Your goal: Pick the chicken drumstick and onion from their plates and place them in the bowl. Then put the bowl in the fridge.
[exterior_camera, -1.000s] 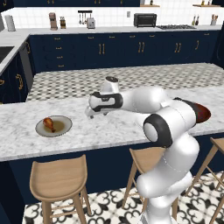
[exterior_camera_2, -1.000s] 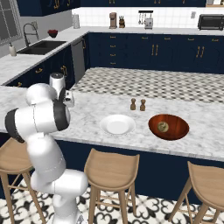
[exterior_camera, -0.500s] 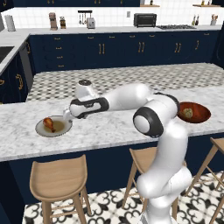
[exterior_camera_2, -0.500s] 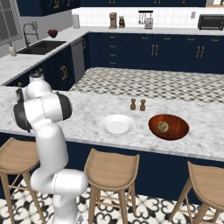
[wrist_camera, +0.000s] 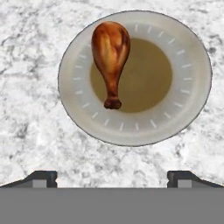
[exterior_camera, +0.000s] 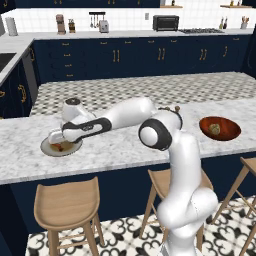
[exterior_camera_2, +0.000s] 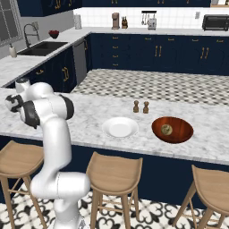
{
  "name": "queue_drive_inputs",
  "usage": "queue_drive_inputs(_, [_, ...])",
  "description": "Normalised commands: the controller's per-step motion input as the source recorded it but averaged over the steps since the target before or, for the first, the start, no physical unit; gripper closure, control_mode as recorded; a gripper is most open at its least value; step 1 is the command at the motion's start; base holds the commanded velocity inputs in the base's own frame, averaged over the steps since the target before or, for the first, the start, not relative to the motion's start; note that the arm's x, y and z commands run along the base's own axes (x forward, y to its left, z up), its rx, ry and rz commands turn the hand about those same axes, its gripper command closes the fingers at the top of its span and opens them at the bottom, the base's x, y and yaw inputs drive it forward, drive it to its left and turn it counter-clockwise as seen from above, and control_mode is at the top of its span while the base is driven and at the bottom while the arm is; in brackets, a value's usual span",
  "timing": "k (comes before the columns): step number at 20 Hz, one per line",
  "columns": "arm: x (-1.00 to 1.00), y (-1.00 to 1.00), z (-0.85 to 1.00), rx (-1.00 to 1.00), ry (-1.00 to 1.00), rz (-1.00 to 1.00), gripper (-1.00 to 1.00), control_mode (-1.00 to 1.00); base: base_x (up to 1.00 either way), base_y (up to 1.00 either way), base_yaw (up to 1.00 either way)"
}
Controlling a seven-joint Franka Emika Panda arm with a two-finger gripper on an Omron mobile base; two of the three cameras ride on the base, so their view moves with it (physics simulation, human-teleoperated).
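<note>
The reddish-brown chicken drumstick [wrist_camera: 110, 52] lies on the grey-rimmed plate [wrist_camera: 192, 96] with the olive-brown centre, narrow end pointing toward my fingertips [wrist_camera: 41, 178]. My gripper [wrist_camera: 112, 178] hangs open just above this plate, with nothing between its wide-set fingers. From the left base view the gripper [exterior_camera: 57, 140] hovers over the plate [exterior_camera: 47, 148] at the counter's left, partly covering the drumstick [exterior_camera: 63, 146]. The yellowish onion [exterior_camera_2: 166, 129] rests inside the red-brown bowl [exterior_camera_2: 179, 136] at the right of the counter. The white plate [exterior_camera_2: 120, 127] beside the bowl is bare. The fridge is out of view.
Two small brown shakers [exterior_camera_2: 140, 107] stand behind the white plate. Wooden stools [exterior_camera: 67, 205] line the counter's near edge. Navy cabinets with brass handles [exterior_camera: 115, 55] run along the back wall, and a sink [exterior_camera_2: 42, 46] sits at the far left.
The arm has swung left along the counter, from near its middle to above the grey-rimmed plate. The gripper stayed open. The onion, bowl and plates have not moved.
</note>
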Motion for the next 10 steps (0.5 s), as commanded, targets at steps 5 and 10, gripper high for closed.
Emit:
queue_drive_inputs(5, [0.34, 0.36, -0.23, -0.03, 0.00, 0.00, -1.00, -1.00, 0.00, 0.00, 0.00])
queue_drive_inputs(10, [0.32, 0.10, -0.13, -0.05, 0.00, 0.00, -1.00, -1.00, 0.00, 0.00, 0.00])
